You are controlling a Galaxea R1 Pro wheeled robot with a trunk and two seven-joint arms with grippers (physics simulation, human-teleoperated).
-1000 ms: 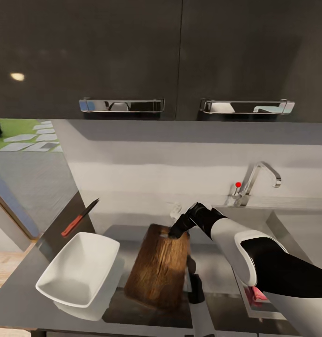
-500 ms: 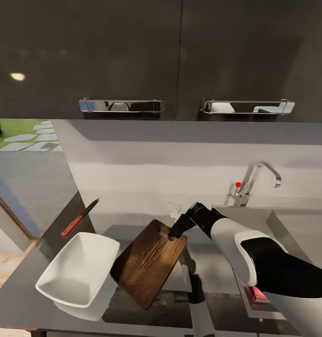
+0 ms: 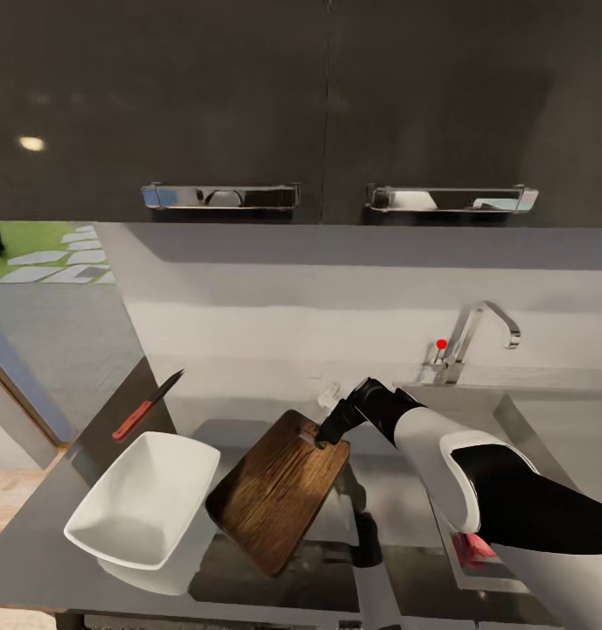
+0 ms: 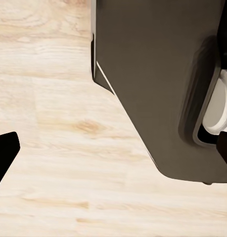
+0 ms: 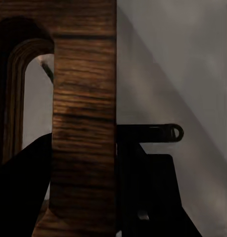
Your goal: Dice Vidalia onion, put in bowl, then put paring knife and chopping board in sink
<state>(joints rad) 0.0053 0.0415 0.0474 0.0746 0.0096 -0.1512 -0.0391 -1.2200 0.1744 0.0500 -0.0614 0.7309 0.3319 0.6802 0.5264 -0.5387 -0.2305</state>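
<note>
1. The right gripper, black and at the end of a white-and-black arm, is clamped on the far short end of the dark brown rectangular wooden chopping board, right by its oblong handle hole.
2. In the right wrist view the board's grainy wood sits between the two dark fingers, with the arched handle hole just beside the grip.
3. The board hangs tilted from that grip, its free end swung toward seven o'clock, above the smooth glossy dark grey countertop.
4. The board's lower left corner is just beside the white shallow square bowl, which rests on the countertop at nine o'clock from the board; I cannot tell whether they touch.
5. Beyond the bowl, at about eleven o'clock from it, the small paring knife with a red handle and dark pointed blade lies slantwise near the countertop's far left edge.
6. At three o'clock from the gripper lies the rectangular stainless-steel sink, partly hidden by the arm, with its chrome gooseneck tap and red-tipped lever behind it.
7. Dark wall cabinets with chrome handles hang above.
8. The left wrist view looks down on pale wooden floor and a dark fingertip; whether the left gripper is parted or closed cannot be told.
</note>
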